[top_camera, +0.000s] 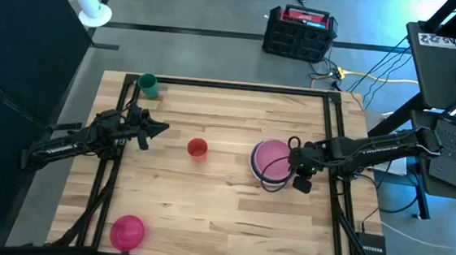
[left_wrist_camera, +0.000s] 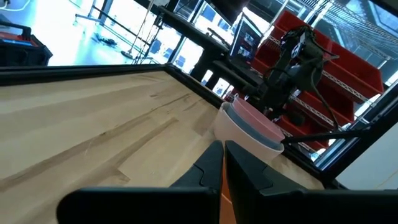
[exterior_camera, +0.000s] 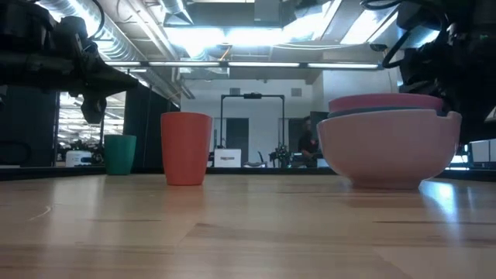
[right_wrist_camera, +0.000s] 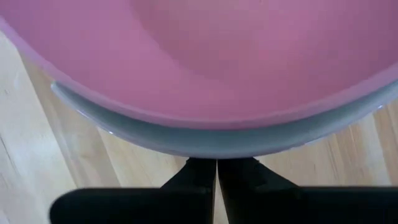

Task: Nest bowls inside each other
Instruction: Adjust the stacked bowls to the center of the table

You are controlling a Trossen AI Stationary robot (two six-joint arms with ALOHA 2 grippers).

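bowls (top_camera: pixel 272 162) sit nested just beside the right claw (top_camera: pixel 299 172), whose fingers are pressed together and hold nothing; the pink bowl tops the stack on the table (top_camera: pixel 222 200). a magenta bowl (top_camera: pixel 128 231) lies well apart. left claw (top_camera: pixel 159 127), fingers together, hovers beside the red cup (top_camera: pixel 197 148).

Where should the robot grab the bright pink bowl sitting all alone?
Probably by its rim. The magenta bowl sits upright near the table's front-left corner, mouth up and too wide to span. The left gripper is nearer, so come down from above with one of its fingers inside the wall and one outside.
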